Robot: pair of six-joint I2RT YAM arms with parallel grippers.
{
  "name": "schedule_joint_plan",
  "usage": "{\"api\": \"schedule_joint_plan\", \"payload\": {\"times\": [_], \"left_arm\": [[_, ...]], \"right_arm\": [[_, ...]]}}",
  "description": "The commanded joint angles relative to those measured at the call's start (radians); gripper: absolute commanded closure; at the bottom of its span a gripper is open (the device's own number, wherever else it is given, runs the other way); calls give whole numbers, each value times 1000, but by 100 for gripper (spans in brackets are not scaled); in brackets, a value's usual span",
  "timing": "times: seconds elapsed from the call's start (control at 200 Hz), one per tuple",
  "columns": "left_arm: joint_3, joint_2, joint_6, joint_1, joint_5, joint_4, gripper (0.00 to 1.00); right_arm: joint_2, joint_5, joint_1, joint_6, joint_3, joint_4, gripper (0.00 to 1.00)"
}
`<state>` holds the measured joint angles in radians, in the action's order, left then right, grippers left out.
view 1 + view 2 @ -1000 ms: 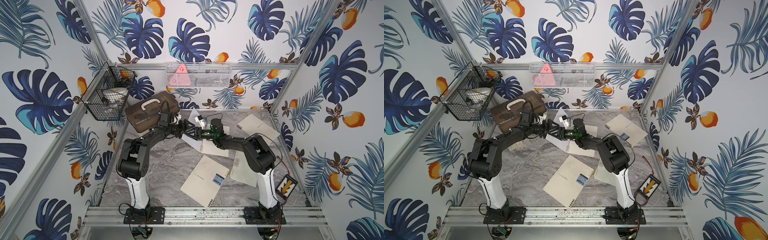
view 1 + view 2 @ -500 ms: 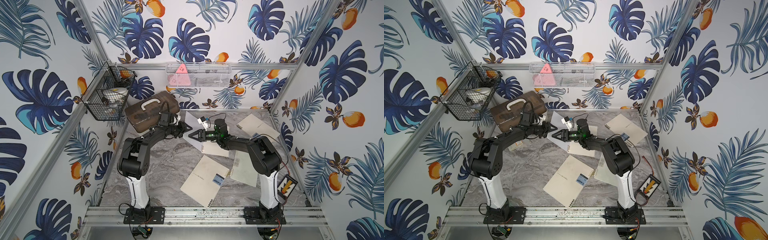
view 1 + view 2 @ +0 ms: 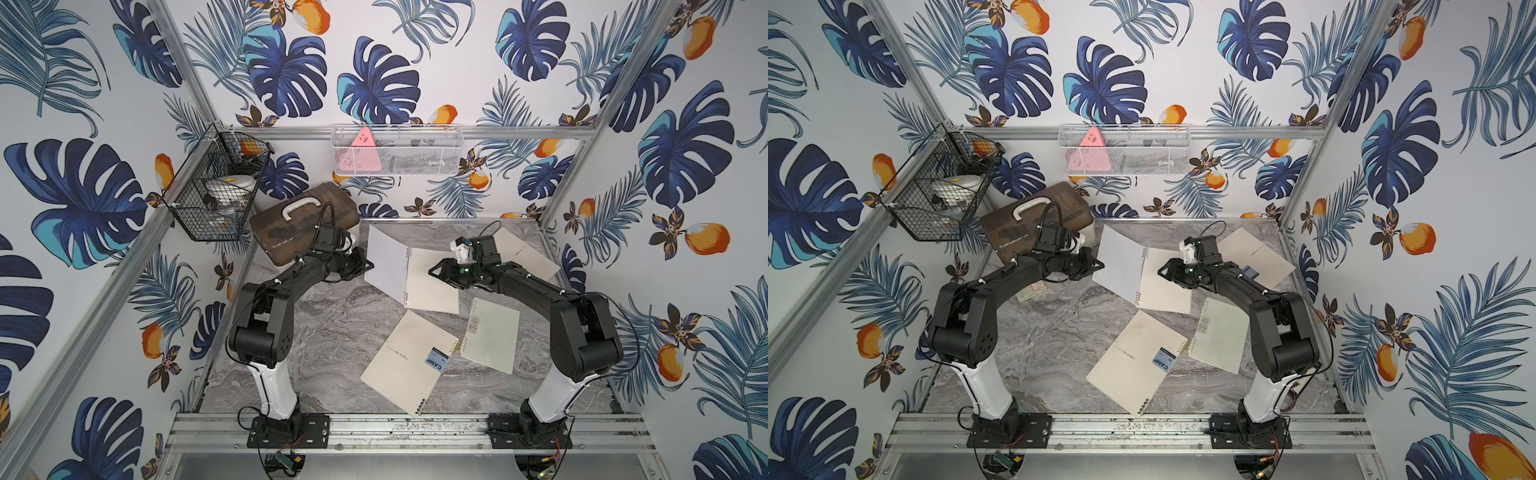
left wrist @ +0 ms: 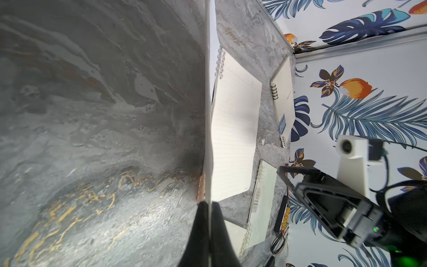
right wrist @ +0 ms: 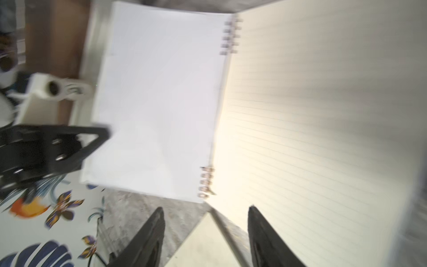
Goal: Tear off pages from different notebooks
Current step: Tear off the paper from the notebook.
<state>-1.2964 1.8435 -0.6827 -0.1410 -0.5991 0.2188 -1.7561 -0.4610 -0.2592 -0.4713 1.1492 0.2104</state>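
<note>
An open notebook [image 3: 432, 284] lies at the back middle of the table, seen in both top views. Its left page [image 3: 386, 266] stands lifted, still on the coil. My left gripper [image 3: 368, 266] is shut on that page's outer edge. In the left wrist view the page [image 4: 209, 104] runs edge-on into the closed left gripper [image 4: 209, 205]. My right gripper [image 3: 433, 272] hovers open over the lined right page [image 5: 312, 115], holding nothing; its open tips [image 5: 205, 210] show in the right wrist view. Three closed notebooks lie around: a large one [image 3: 407, 361], a smaller one [image 3: 492, 332], and one at back right [image 3: 523, 253].
A brown-lidded box with a white handle [image 3: 303, 224] stands at the back left behind my left arm. A black wire basket [image 3: 216, 195] hangs on the left wall and a white mesh basket [image 3: 397, 151] on the back rail.
My left gripper has closed on the page's edge. My right gripper has drawn back to the right, away from the left one, and the page now stands up in plain view.
</note>
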Motion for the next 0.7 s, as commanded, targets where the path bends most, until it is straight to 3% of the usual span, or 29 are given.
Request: {"api": "schedule_joint_plan", "payload": {"times": [0.0,0.33,0.696], "left_arm": [[21,-22,-13,1,15,-31,100],[96,-112,-71,-3,106,-52,100],[145,-138,-127,-49,148,-116,100]], "right_arm": [[-1,92,25,37,-6,141,42],[-99,195,45,61,56,212,45],[-151,104,44,56,74,152,50]]}}
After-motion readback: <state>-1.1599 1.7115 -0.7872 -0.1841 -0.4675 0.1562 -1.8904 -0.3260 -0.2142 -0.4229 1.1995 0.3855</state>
